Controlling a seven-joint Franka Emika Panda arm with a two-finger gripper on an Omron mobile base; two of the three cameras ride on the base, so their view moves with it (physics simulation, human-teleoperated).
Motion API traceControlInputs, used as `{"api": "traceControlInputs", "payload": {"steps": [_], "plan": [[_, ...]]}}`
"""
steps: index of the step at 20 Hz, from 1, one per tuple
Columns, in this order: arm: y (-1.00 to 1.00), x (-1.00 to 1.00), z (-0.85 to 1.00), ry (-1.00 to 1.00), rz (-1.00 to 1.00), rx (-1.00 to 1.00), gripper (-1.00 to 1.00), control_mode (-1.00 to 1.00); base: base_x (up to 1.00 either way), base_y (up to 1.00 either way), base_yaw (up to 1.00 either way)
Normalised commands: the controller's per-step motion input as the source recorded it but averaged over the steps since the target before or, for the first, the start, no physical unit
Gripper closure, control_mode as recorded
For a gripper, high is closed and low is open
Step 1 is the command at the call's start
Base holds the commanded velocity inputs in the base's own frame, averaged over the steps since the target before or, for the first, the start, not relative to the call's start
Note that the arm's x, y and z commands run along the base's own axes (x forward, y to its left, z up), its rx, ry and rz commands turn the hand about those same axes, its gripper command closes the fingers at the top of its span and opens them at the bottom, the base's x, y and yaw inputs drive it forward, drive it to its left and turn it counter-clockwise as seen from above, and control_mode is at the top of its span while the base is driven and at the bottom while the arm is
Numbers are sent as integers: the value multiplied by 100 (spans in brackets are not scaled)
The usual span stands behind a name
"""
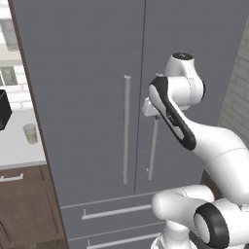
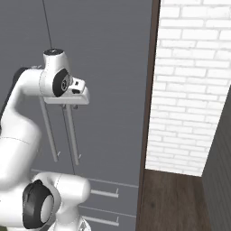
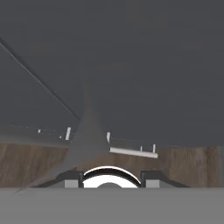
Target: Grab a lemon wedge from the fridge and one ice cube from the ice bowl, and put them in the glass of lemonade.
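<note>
At the right-hand handle [image 1: 153,148] of the fridge [image 1: 87,97], the gripper [image 2: 68,106] sits against the upper part of the bar; whether its jaws are apart or clamped on the bar cannot be told, since the hand hides them. Both doors are shut, so the lemon wedge is presumably inside, unseen. To open well, I judge the pull should follow the door's arc, wrist square to the bar, so the grip does not slip. Left of the fridge, the glass of lemonade [image 1: 30,133] stands on the tabletop [image 1: 19,146]. Right of the fridge, a white brick wall [image 2: 194,81] stands close and may crowd the swinging door.
</note>
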Motion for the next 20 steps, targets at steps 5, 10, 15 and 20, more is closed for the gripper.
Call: {"api": "traceControlInputs", "payload": {"steps": [5,10,15,20], "plan": [[0,-33,0,2,0,0,-100,-100,0,0,0],[-6,-95,0,-3,-2,3,-100,-100,0,0,0],[1,-79,0,0,-10,2,-100,-100,0,0,0],[17,-51,-11,0,-13,1,-100,-100,0,0,0]]}}
